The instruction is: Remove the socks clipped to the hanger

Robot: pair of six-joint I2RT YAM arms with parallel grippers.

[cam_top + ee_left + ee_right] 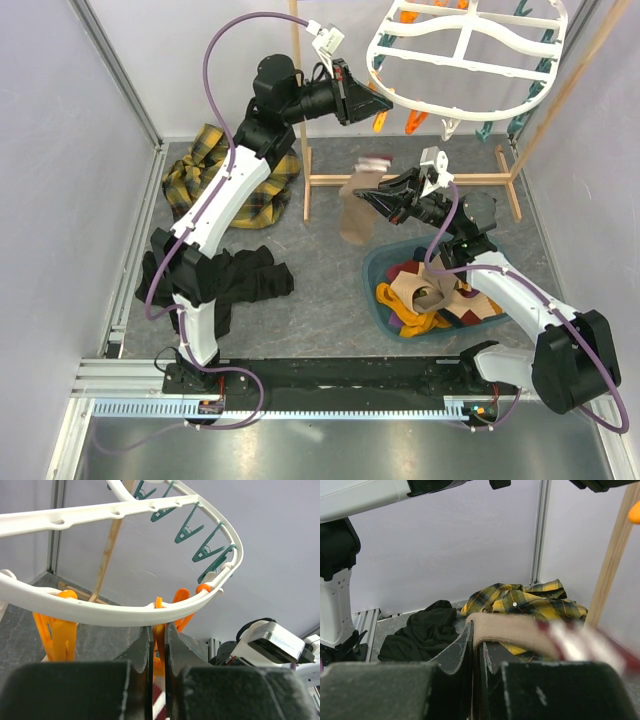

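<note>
Shirt [215, 175] and black garment [240, 275] lie at the left. Left gripper [352, 95] is raised at the hanger [465, 60] rim, jaws pinched on an orange clip [159, 625]. Right gripper [376, 196] clamps a beige sock [355, 220], which dangles below the hanger, just beside a basket [376, 280] of socks [430, 300].

Hanger [125, 614] and orange clip [159, 640] were smooth glossy plastic; sock [510, 630] was matt beige knit; stand [400, 181] was bare wood.
</note>
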